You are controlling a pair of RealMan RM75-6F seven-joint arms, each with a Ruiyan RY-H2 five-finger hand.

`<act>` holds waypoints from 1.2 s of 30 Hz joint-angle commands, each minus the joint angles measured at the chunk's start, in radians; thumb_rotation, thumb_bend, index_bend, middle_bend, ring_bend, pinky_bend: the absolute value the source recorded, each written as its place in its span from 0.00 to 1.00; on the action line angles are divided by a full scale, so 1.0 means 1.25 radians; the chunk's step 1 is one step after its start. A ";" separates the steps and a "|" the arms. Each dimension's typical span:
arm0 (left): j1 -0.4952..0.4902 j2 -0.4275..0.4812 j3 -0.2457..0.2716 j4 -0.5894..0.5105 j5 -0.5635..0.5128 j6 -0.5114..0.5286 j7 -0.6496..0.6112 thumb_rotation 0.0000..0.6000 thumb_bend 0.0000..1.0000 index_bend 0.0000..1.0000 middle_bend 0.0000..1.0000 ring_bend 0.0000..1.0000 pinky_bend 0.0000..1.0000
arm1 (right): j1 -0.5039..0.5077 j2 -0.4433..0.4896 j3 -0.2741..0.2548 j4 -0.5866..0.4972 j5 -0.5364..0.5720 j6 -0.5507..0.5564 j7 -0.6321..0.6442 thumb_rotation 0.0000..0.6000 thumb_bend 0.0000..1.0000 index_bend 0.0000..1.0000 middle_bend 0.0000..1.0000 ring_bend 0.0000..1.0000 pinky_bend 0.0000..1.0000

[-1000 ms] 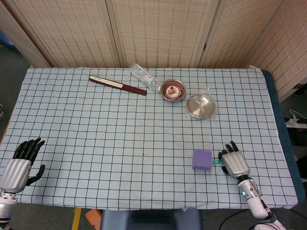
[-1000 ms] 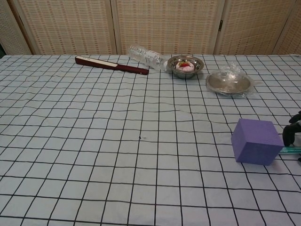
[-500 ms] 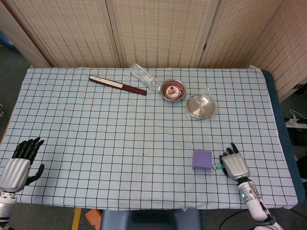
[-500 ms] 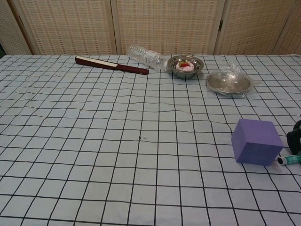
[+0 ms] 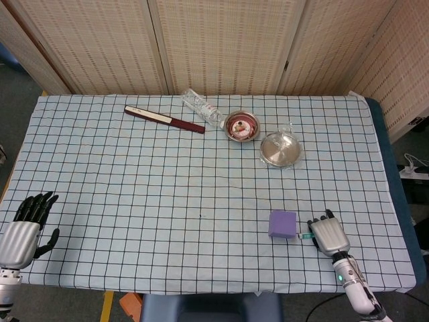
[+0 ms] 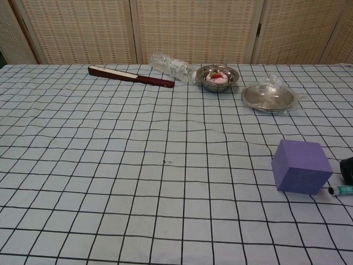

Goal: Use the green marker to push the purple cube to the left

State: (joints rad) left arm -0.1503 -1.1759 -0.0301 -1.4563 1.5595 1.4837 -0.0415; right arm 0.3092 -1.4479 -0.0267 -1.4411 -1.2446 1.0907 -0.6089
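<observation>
Where screens stand, checked cloth (image 5: pixel 134 201) lies.

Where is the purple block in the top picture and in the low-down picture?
Head view: the purple cube sits low and right of the middle, beside the right hand.
Chest view: it is at the right, low down.
Shared landmark: the green marker lying just right of it.

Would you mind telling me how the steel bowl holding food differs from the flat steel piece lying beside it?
The bowl stands upright and open, with pink and red food inside; the flat steel piece lies low and holds nothing visible. Clear plastic wrap clings around the flat piece, while the bowl is bare. The bowl sits nearer the plastic bottle; the flat piece lies further right. Both are shiny, round and at the far side of the checked cloth.
</observation>
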 commanded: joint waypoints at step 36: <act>-0.002 0.010 0.005 -0.008 0.005 -0.005 -0.021 1.00 0.47 0.00 0.00 0.00 0.06 | 0.045 0.003 0.054 -0.070 0.014 0.022 -0.060 1.00 0.46 0.93 0.85 0.60 0.38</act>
State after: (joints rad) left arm -0.1525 -1.1636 -0.0245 -1.4660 1.5652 1.4765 -0.0664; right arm 0.3629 -1.4418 0.0402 -1.5283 -1.2296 1.1210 -0.6812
